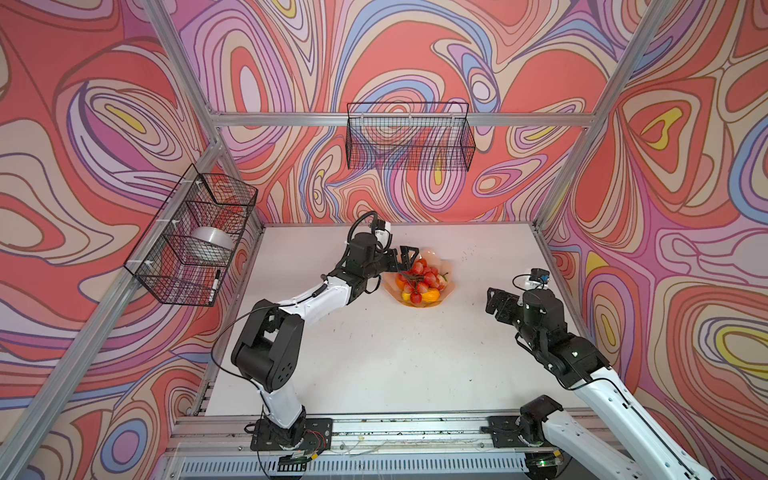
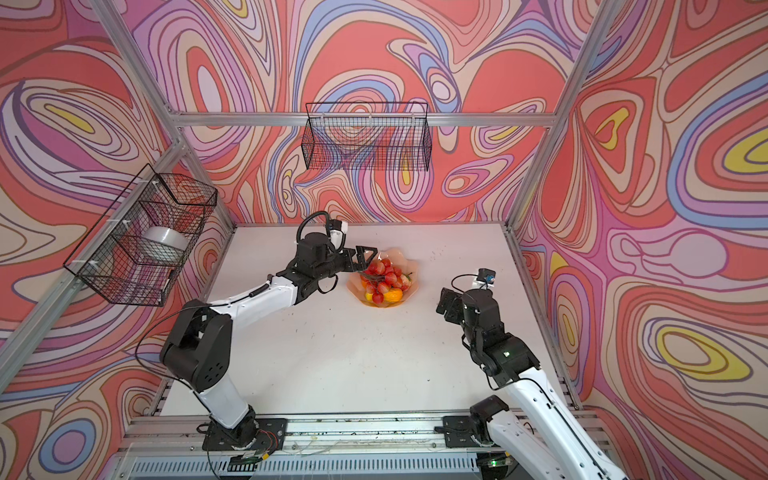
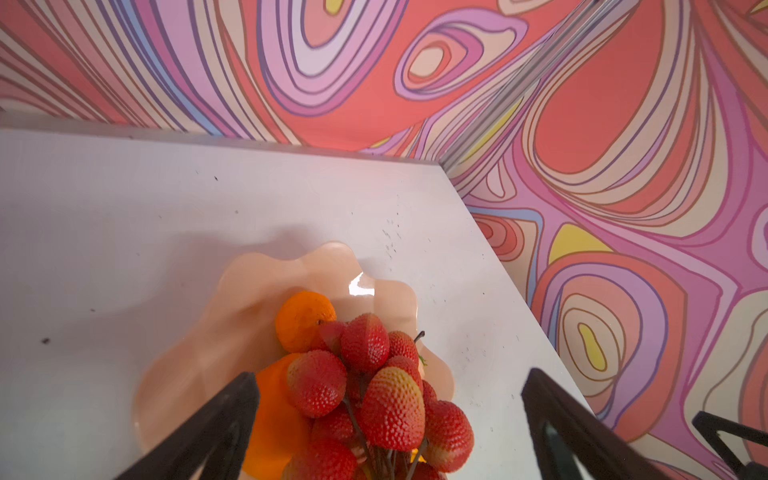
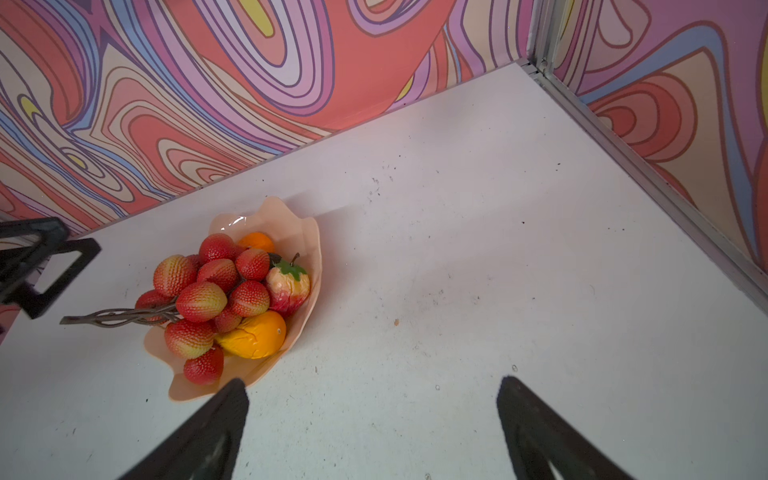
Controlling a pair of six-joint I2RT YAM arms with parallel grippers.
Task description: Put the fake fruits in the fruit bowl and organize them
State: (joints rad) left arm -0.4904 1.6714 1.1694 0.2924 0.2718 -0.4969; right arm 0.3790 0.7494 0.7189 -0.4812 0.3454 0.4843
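In both top views the bowl [image 1: 434, 255] is sitting near the far edge of the bench [image 1: 395, 353], fruits [image 1: 419, 282] piled inside, the left gripper [image 1: 405, 264] hovering at its rim. In the left wrist view its fingers [image 3: 232, 407] are standing apart over the lychee bunch [image 3: 374, 399]. In the right wrist view the right gripper [image 4: 372, 381] is hanging agape over bare bench.

One fruit bowl [image 4: 305, 232] is counted. In it, one red lychee bunch [image 4: 208, 291] is spotted, its berries too tightly packed to be tallied. Two oranges are logged: a larger orange [image 3: 272, 424] and a smaller orange [image 3: 305, 320]. One yellow oblong fruit [image 4: 253, 336] and one strawberry [image 4: 286, 286] are added. Two wire baskets are noted: back basket [image 1: 409, 137], side basket [image 1: 195, 237].
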